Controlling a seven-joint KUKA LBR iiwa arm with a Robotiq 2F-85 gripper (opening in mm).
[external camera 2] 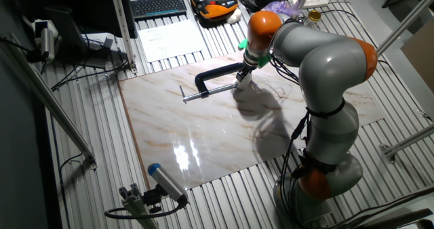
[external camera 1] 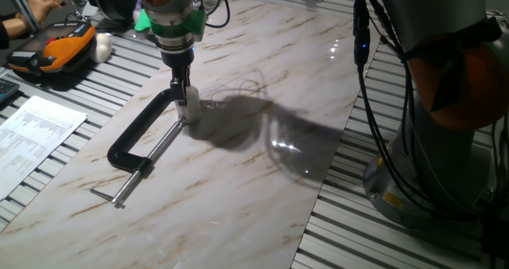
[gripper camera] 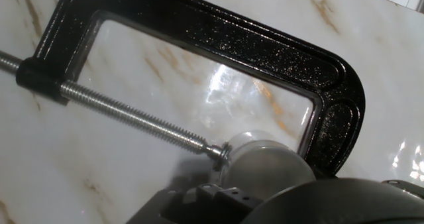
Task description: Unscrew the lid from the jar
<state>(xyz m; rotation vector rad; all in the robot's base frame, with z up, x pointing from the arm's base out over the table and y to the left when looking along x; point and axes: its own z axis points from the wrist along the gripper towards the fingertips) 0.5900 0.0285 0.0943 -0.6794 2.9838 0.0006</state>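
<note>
Glossy marble slab [external camera 1: 238, 189], rounded jar [gripper camera: 268, 164]

Black C-clamp [external camera 1: 140, 134] flat on the marble tabletop [external camera 1: 238, 189], silver screw [gripper camera: 126, 114] running across its opening, crossbar handle [external camera 1: 107, 196] at the outer end. Orange-and-black case [external camera 1: 54, 50] on the slatted bench [external camera 1: 382, 237] at far left, white lump [external camera 1: 103, 46] touching it. Printed paper sheet [external camera 1: 36, 138] beside the marble. Keyboard [external camera 2: 159, 5] beyond the same paper sheet [external camera 2: 169, 40]. Blue-tipped cylinder [external camera 2: 166, 181] near the bench edge.
</note>
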